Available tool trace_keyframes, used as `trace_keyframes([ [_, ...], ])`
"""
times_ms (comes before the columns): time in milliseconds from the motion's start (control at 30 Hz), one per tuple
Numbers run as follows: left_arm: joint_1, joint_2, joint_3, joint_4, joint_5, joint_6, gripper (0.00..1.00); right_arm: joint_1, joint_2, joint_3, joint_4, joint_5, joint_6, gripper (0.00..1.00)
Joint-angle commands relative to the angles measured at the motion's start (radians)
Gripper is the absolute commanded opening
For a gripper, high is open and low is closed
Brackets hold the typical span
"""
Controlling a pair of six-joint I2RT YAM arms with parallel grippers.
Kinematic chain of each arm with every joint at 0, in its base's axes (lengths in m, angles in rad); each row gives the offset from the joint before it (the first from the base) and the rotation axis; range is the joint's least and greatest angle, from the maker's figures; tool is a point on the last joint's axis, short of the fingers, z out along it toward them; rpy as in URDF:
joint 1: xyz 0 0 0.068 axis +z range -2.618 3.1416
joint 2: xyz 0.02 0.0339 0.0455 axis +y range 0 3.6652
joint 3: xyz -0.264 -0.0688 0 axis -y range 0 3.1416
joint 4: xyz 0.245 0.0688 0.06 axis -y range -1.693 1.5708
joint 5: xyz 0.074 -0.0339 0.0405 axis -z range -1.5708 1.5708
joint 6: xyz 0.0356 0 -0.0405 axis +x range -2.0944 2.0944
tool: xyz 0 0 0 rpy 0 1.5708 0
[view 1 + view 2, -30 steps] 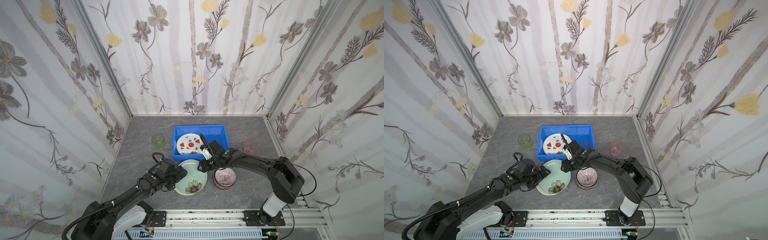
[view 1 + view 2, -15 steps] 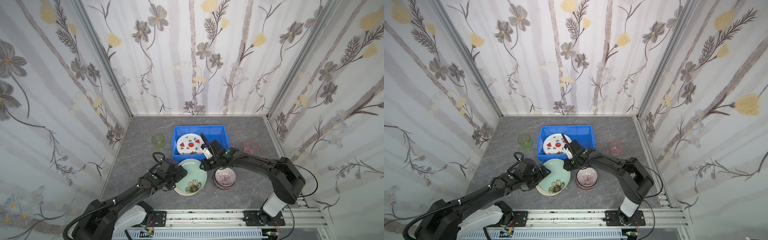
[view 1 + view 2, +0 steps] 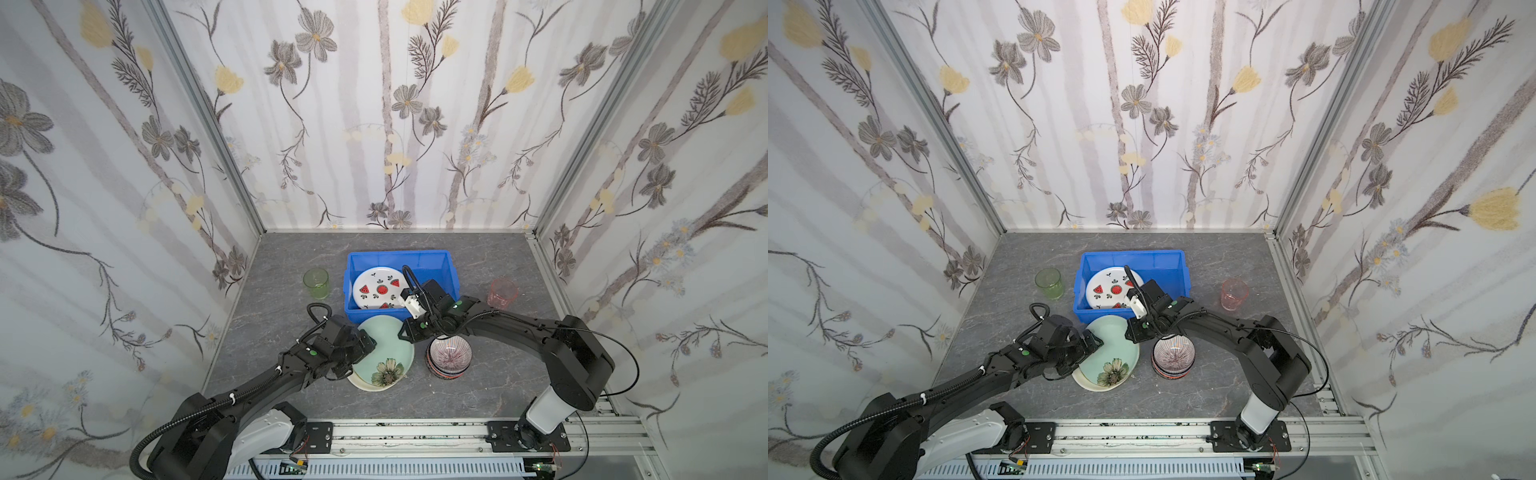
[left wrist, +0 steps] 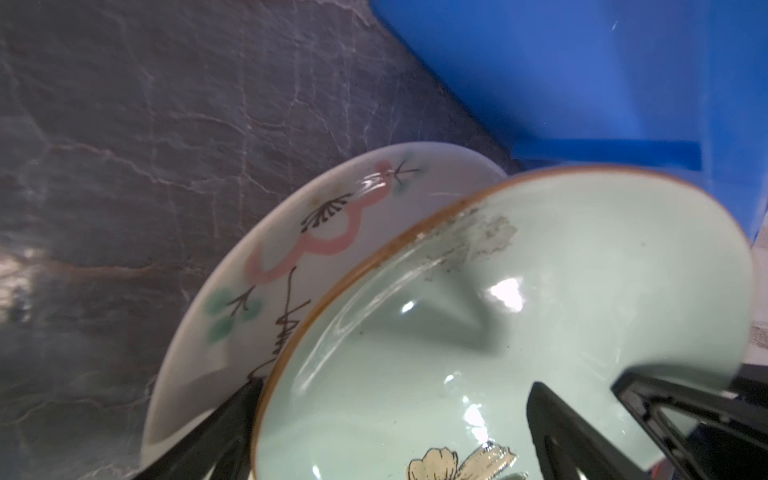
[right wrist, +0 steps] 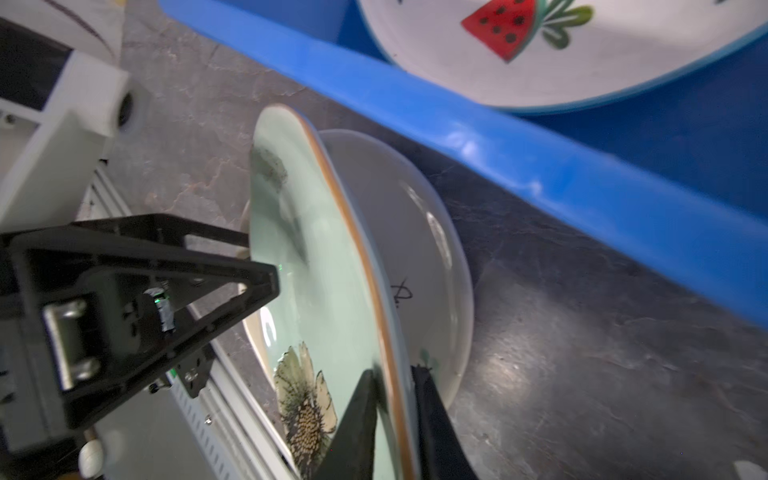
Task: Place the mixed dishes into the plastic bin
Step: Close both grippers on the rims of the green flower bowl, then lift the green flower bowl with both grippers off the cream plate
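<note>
The pale green flower plate (image 3: 386,349) lies tilted on a cream plate (image 3: 365,384) just in front of the plastic bin (image 3: 399,252), as both top views show. My right gripper (image 5: 392,374) is shut on the green plate's (image 5: 307,257) rim, one finger on each face. My left gripper (image 4: 392,388) stands open at the opposite edge. One of its fingers is over the cream plate (image 4: 332,232), the other over the green plate's (image 4: 498,332) inside. A watermelon plate (image 3: 376,289) lies in the bin.
A stack of striped bowls (image 3: 449,356) stands right of the plates, under my right arm. The green tumbler (image 3: 316,283) is left of the bin and the pink tumbler (image 3: 502,291) right of it. Patterned walls close three sides.
My right gripper's jaws have closed onto the green plate's rim. Both arms have hardly moved.
</note>
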Motion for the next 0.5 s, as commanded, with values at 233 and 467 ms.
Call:
trace_keyframes([
  [233,-0.004,-0.009,0.015,0.169,0.042,-0.014,1.00,-0.008,-0.023,-0.010,0.117,-0.188,0.024,0.13],
  [467,-0.005,-0.019,0.002,0.169,0.043,-0.015,1.00,-0.027,-0.047,-0.022,0.108,-0.179,0.027,0.10],
])
